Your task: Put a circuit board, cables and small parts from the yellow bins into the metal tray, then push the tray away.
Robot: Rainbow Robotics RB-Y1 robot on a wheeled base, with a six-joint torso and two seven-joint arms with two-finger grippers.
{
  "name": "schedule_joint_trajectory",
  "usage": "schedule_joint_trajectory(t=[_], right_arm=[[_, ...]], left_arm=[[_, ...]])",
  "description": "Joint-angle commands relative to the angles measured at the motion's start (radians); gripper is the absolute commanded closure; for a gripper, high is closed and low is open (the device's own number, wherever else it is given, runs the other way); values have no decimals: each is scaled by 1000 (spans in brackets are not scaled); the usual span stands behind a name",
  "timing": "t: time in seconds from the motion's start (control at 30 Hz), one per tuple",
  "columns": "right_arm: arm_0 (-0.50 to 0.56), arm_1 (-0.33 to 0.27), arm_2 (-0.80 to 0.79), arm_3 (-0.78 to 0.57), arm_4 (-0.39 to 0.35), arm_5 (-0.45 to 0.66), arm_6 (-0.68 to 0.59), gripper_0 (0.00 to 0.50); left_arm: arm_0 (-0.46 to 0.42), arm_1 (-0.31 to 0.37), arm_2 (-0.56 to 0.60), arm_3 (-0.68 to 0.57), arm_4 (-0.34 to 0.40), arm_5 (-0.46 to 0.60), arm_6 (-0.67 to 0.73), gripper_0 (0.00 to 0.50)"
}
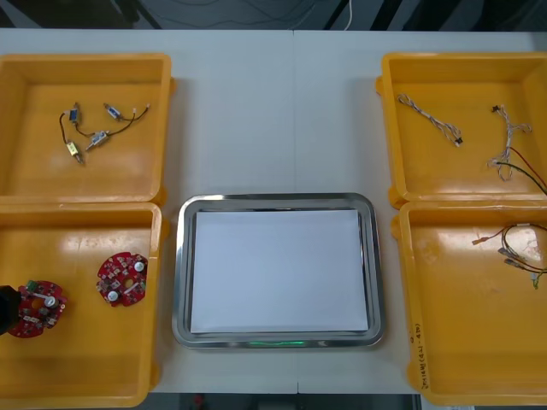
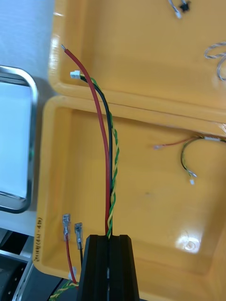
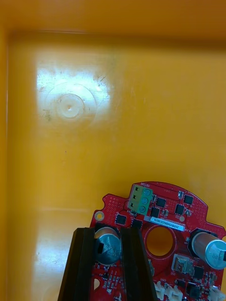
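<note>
My left gripper [image 1: 7, 311] is at the outer edge of the near left yellow bin [image 1: 85, 367], shut on a round red circuit board [image 1: 36, 309]. In the left wrist view its fingers [image 3: 83, 263] clamp the board [image 3: 165, 211] at a silver capacitor near its rim. A second board [image 1: 122, 278] lies loose in the same bin. My right gripper [image 2: 109, 240] is shut on a red and yellow cable [image 2: 101, 141] with black and green strands, held over the near right bin [image 2: 155, 211]. The metal tray [image 1: 181, 273], white inside, sits between the bins.
Small metal parts [image 1: 90, 137] on black leads lie in the far left bin. The far right bin [image 1: 402, 102] holds twisted cables [image 1: 430, 118]. Another cable [image 1: 521, 248] lies in the near right bin. The tray's rim [image 2: 28, 141] is beside that bin.
</note>
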Motion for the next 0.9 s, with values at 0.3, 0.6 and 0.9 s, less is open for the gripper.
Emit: schedule_joint_trajectory(t=[0.3,0.6,0.9], right_arm=[[-241,-67,230,-45,-49,5,75,500],[-338,-70,374,-80,-26,5,95,500],[-380,-99,530,-150,54,5,101,500]], left_arm=[[-6,41,-52,-8,-12,-18,-43,499],[-32,41,-72,15,-9,-39,-41,222],[-49,41,-72,15,1,-39,-35,0]])
